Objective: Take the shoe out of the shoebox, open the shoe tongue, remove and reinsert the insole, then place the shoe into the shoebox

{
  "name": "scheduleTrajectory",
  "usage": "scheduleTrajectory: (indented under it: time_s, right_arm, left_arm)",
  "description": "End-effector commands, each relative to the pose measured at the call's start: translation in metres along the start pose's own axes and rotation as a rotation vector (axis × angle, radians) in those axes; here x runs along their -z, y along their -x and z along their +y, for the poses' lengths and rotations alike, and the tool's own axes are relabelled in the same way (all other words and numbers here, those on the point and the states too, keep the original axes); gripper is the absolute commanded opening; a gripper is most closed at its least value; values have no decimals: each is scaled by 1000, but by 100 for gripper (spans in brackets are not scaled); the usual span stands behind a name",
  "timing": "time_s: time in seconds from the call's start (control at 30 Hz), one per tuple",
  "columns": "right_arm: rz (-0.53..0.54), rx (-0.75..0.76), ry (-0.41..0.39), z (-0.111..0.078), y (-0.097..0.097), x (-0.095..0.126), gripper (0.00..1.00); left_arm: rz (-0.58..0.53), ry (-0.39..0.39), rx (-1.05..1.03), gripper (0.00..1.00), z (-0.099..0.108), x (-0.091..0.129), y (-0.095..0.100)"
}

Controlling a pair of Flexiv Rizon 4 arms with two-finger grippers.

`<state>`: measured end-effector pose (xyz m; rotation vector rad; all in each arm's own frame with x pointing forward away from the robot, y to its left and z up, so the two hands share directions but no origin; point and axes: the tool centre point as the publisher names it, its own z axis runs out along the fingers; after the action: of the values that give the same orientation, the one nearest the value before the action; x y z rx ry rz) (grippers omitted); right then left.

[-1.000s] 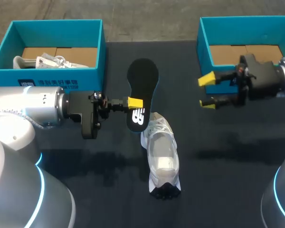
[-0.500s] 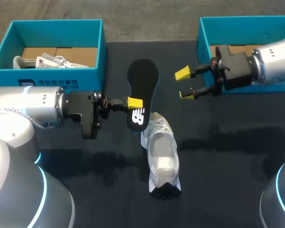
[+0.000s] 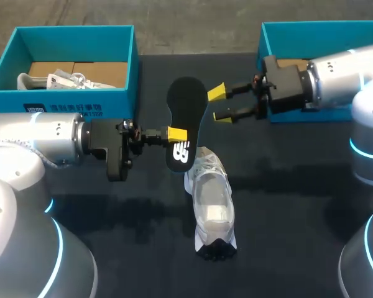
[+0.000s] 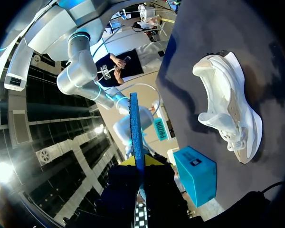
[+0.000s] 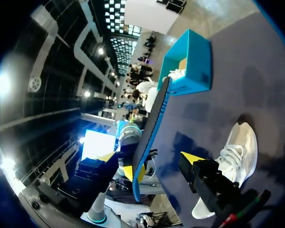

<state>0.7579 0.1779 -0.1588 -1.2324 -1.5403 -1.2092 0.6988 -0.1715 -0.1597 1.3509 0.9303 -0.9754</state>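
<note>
Left gripper: the left gripper [image 3: 177, 134] comes in from the left side, above the middle of the table [image 3: 298, 205], with its jaws clamped on the insole [image 3: 186, 118]. In the left wrist view the gripper [image 4: 141, 162] has a yellow tip on each face of the insole [image 4: 135, 135], which is seen there edge-on.
Insole: black, with a white mark near its heel end, held flat off the table. Its toe end points toward the far side of the table. The grip is on the heel half, just above the mark.
Right gripper: the right gripper [image 3: 219, 103] comes in from the right side, with its jaws apart and nothing between them. It sits just beside the insole's toe end, and no contact shows. The right wrist view shows both of its fingers [image 5: 194, 159], with the insole [image 5: 151, 137] ahead of them.
Shoe: the white shoe [image 3: 212, 208] lies on the table, outside both boxes and nearer the robot than the insole. Its far end sits under the insole's heel end. Neither gripper touches it. It also shows in the left wrist view [image 4: 228, 107] and the right wrist view [image 5: 235, 154].
Left shoebox: the left shoebox [image 3: 68, 107] is teal and open, at the far left of the table, with white contents [image 3: 53, 81] on its cardboard floor.
Right shoebox: the right shoebox [image 3: 323, 30] is teal and open, at the far right, partly hidden behind the right arm.
</note>
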Motion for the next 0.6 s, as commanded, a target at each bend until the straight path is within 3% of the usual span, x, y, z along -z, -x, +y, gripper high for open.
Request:
scheduleTrajectory:
  time_s: [0.03,0.07,0.27,0.6]
  right_arm:
    - [15,-25,29,-3,1,-16,70]
    - [17,-26,30,-4,1,-18,70]
    - [48,-51,53,-8,1,-30,51]
    - [36,-92,76,-13,-7,-39,43]
  left_arm:
    - [0,2,-2,0,-1,-1,0]
    - [0,2,-2,0,-1,-1,0]
    - [0,2,-2,0,-1,-1,0]
    - [0,2,-2,0,-1,-1,0]
